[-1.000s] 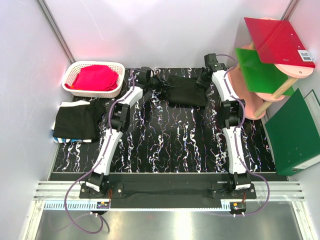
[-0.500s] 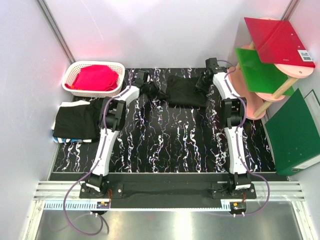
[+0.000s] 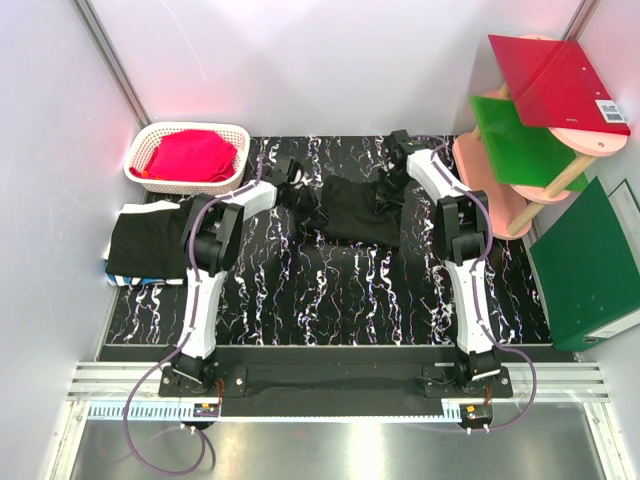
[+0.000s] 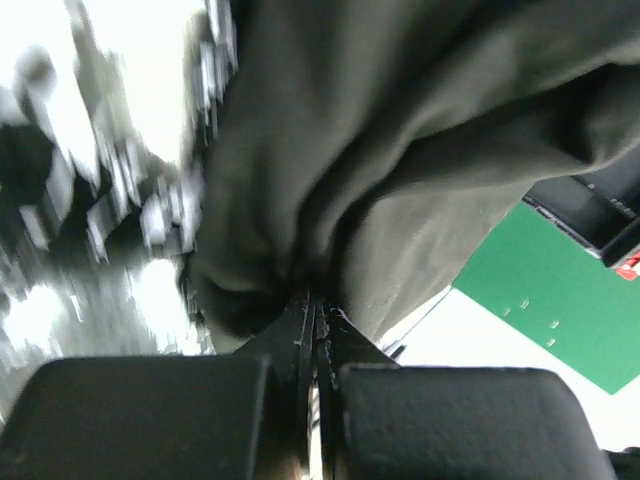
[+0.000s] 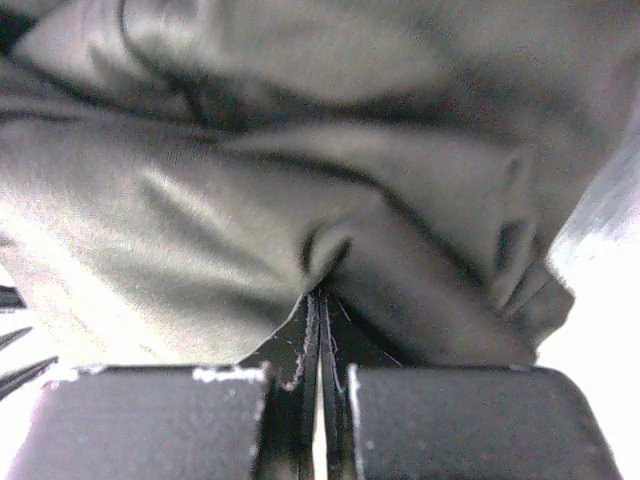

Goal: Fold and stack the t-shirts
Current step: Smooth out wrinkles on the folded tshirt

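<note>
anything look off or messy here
Nothing spilled or damaged. The black t-shirt mid-table is bunched and wrinkled rather than flat, pinched at its left side by the left gripper and at its right side by the right gripper.

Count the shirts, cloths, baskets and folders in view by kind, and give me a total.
Black shirts: 2, the held shirt and the folded shirt
Pink cloth: 1, in the basket
Basket: 1
Folders: 3, the red folder, green folder and dark green folder
White and blue striped cloth: 1, under the folded black shirt
Total: 8
</note>
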You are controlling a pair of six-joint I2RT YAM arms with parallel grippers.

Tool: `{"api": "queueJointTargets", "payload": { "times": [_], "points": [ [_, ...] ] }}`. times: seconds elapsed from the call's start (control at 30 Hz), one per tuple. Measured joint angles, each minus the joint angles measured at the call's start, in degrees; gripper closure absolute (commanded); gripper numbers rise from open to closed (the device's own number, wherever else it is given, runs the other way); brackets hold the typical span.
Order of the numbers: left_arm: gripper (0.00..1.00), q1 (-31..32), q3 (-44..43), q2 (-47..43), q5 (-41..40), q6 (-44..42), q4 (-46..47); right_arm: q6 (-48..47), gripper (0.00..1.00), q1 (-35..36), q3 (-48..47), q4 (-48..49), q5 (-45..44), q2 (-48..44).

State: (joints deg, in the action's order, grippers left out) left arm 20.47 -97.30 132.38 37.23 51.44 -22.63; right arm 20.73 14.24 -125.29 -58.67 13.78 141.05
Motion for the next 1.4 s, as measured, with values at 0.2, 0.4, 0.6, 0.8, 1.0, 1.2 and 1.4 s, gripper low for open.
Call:
{"api": "queueJointTargets", "payload": {
  "times": [0.2,0.4,0.6,0.8,1.0,1.2,1.4],
  "points": [
    [1.00,1.0,7.4,-10.1,-1.8,-3.9,-4.1,-1.8,1.00,3.5,5.8,-2.0,-5.2,-7.2],
    [1.00,0.5,4.8,-17.9,-3.5,-7.9,-5.4,-2.8,1.00,2.9,5.6,-0.2,-11.1,-16.7],
    [1.00,0.5,-5.9,-10.6,-2.7,-8.3,-5.3,-3.8,1.00,2.5,-1.4,0.0,-12.9,-13.3],
    [1.00,0.5,-14.5,1.6,-2.2,-7.6,-6.5,-4.6,1.00,2.4,-10.6,-3.0,-12.7,0.0],
    [1.00,0.3,-19.1,9.9,-2.1,-5.5,-7.7,-4.4,1.00,1.7,-19.7,-5.9,-12.9,9.5],
    [0.99,-0.6,-20.5,11.1,-1.8,-5.2,-7.2,-3.5,1.00,0.2,-27.8,-5.8,-17.2,13.0],
    [0.97,-1.8,-12.0,4.2,-1.4,-7.6,-4.1,-2.6,0.95,-1.7,-29.4,-4.3,-17.4,11.0]
  ]
}}
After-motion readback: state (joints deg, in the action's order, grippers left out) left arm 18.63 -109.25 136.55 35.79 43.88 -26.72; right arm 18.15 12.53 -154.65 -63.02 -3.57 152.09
